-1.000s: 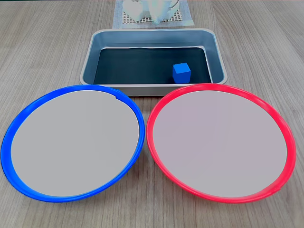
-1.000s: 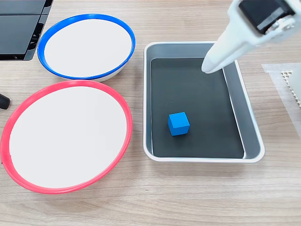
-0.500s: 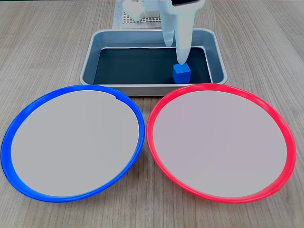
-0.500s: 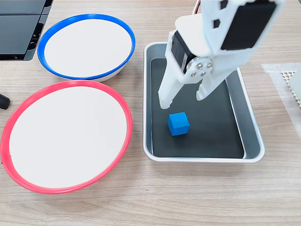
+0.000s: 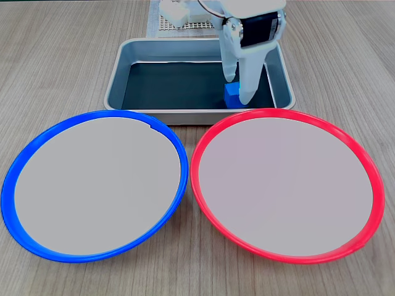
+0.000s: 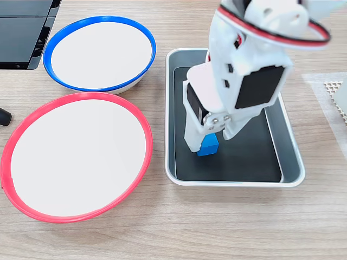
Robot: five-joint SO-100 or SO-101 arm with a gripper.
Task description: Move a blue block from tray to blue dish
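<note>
The blue block [image 6: 209, 145] sat on the dark bottom of the tray [image 6: 289, 157], and in that fixed view from above we saw it lying toward the tray's lower rim, partly hidden under the white arm. In the other fixed view the block [image 5: 231, 93] showed as a small blue patch near the tray's [image 5: 117, 80] near rim, just behind the red-rimmed dish [image 5: 287, 185].

We found the gripper [image 6: 209, 142] lowered into the tray with its jaws parted to a narrow gap and the block between them. One finger stood at the block's left side in the view from above, the other at its right. We could not tell whether the pads pressed the block's faces or merely stood beside them. In the front fixed view the gripper [image 5: 237, 91] pointed down, and its broad white finger covered the right part of the block.

We saw the blue dish [image 6: 99, 53] close beside the tray's upper left corner in the view from above, with the red-rimmed dish [image 6: 76, 157] below it. In the front fixed view the blue dish [image 5: 94, 185] lay at the left and the red-rimmed one at the right, almost touching each other.

A white mesh mat [image 5: 159, 24] lay behind the tray on the wooden table [image 5: 55, 49].
</note>
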